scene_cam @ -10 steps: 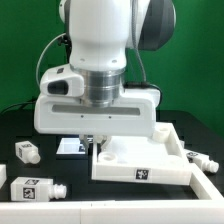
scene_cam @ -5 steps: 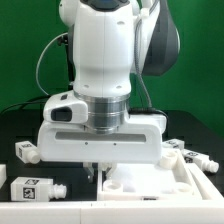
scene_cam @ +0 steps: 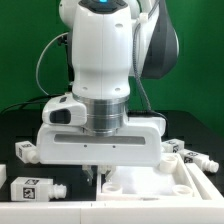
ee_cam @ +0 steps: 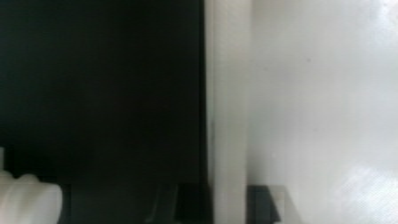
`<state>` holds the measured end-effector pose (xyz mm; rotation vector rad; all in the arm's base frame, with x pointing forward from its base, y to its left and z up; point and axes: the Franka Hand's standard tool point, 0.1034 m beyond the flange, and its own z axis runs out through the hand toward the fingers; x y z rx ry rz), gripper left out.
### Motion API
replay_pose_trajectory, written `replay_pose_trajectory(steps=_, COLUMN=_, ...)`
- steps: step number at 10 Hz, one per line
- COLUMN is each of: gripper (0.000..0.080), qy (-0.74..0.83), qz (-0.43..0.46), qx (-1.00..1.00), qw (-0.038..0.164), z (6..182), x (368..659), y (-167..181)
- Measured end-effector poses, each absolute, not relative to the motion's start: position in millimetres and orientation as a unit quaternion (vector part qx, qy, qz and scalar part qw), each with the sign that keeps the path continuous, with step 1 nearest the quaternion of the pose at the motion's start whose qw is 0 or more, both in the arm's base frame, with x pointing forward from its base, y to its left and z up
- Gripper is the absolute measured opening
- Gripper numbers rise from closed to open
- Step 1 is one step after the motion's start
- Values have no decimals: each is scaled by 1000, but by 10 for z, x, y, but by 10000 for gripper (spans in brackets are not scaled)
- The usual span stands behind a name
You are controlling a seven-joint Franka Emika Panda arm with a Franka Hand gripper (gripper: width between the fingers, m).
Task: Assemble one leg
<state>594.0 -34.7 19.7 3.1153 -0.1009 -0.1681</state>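
Nearest leg [scene_cam: 30, 188] lies untouched on the surface [scene_cam: 68, 176] at the exterior view's left, with a second leg [scene_cam: 24, 152] behind it. Within the last second the slab [scene_cam: 195, 185] has shifted toward the camera. The end effector [scene_cam: 97, 176] has come down at the slab's left rim; it grips the rim. Judgement: the slab is being positioned, and no leg is fitted yet.
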Motion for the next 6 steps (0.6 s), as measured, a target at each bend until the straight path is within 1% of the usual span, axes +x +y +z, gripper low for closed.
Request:
replay_pose_trajectory(steps=2, gripper=54, qy=-26, qz=-53, qx=998, qw=10, z=89, x=5990, y=-319)
replay_pose_trajectory(steps=6, gripper=54, qy=-28, qz=-62, qx=998, qw=7, z=96, x=5993, y=-238)
